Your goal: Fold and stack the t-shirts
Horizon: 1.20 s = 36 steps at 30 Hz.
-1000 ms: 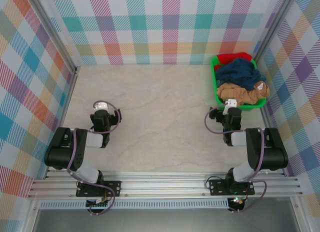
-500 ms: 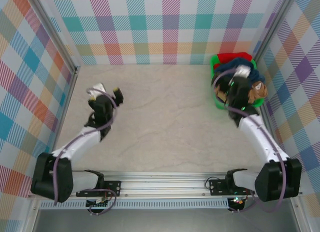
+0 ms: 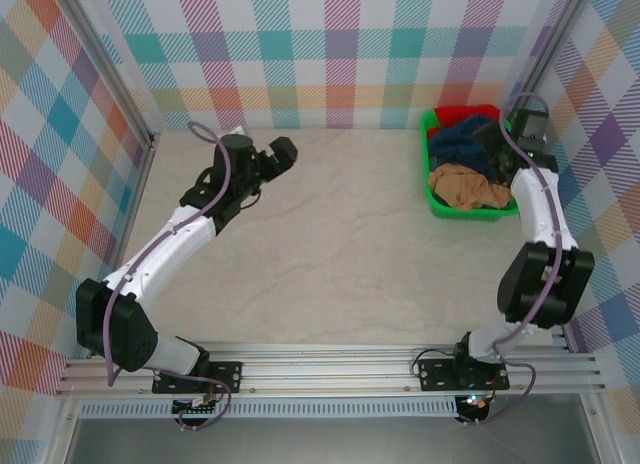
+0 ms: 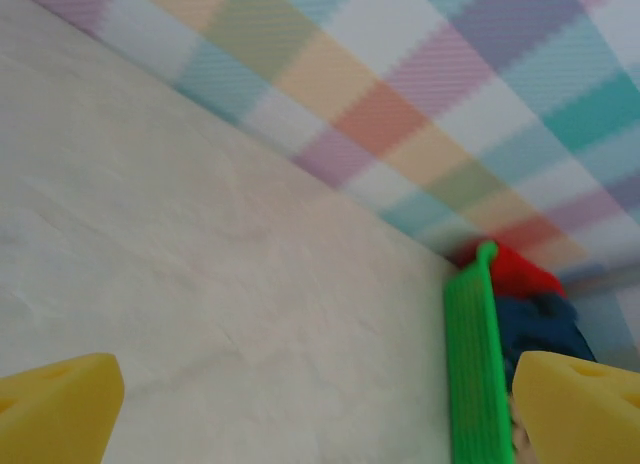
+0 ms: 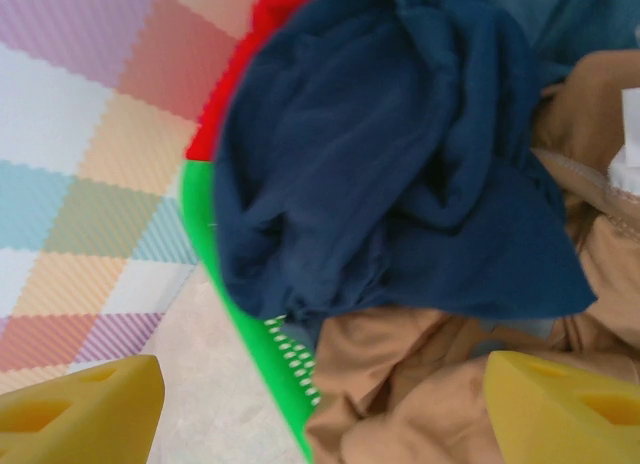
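My left gripper (image 3: 283,152) is hovering, jaws released, over the pale marbled table (image 3: 330,244). Further right, my right gripper (image 5: 320,409) is hanging, jaws spread wide, above crumpled navy, tan-brown and red cloth t-shirts (image 5: 400,164) piled in the bright green plastic basket (image 4: 475,364).

Robot test booth in a lab

Pastel plaid panels (image 3: 300,54) on bare aluminium posts (image 3: 110,69) wall in a marble-look table (image 3: 330,244) on three sides. A cabled left arm (image 3: 170,239) and right arm (image 3: 540,209) are bolted to a slotted aluminium rail (image 3: 330,369) along the table's near edge.
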{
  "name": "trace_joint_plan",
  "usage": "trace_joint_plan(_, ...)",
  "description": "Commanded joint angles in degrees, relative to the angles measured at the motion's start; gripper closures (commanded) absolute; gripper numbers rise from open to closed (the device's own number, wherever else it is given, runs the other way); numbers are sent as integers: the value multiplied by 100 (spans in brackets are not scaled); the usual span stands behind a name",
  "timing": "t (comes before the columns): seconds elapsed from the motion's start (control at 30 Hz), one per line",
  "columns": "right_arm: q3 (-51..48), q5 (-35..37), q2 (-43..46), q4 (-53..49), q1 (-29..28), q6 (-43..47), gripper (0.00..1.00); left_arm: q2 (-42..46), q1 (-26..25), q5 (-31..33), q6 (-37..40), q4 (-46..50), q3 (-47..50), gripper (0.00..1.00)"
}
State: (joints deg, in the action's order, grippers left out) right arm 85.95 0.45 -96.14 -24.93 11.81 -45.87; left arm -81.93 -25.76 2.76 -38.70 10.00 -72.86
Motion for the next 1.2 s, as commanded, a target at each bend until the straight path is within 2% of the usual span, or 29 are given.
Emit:
trace_joint_plan(0.0, 607, -555, -358, -96, 101, -439, 19, 7, -262, -499, 258, 288, -265, 0)
trace_joint_plan(0.1, 966, -799, -929, 120, 201, -497, 19, 35, -394, -533, 264, 382, -239, 0)
trace_joint_plan(0.23, 1730, -1150, -1777, -341, 289, -659, 30, 151, -439, -443, 245, 542, -173, 0)
trace_joint_plan(0.5, 2048, -1068, -2271, -398, 291, -987, 48, 428, -447, -254, 293, 934, -106, 0)
trace_joint_plan(0.57, 2048, -1026, -2282, -322, 289, -995, 62, 445, -448, -233, 295, 969, -115, 0)
trace_joint_plan(0.6, 2057, -1017, -2271, -250, 286, -954, 73, 447, -448, -224, 295, 982, -136, 0)
trace_joint_plan(0.7, 2066, -951, -2089, -143, 234, -790, 97, 471, -448, -219, 295, 994, -195, 0)
trace_joint_plan(0.73, 2053, -874, -1968, -122, 175, -671, 100, 496, -448, -223, 307, 967, -217, 0)
trace_joint_plan(0.87, 1991, -294, -1214, -75, -287, 38, 100, 602, -448, -276, 312, 691, -337, 0)
trace_joint_plan(1.0, 2130, 185, -452, 80, -1062, 854, 100, 564, -448, -351, 315, 640, -630, 0)
trace_joint_plan(1.07, 2431, 164, -260, 166, -1494, 1242, 100, 545, -449, -283, 316, 640, -744, 0)
trace_joint_plan(1.17, 3186, -364, -277, 202, -2123, 1670, 100, 613, -460, 53, 382, 732, -874, 1)
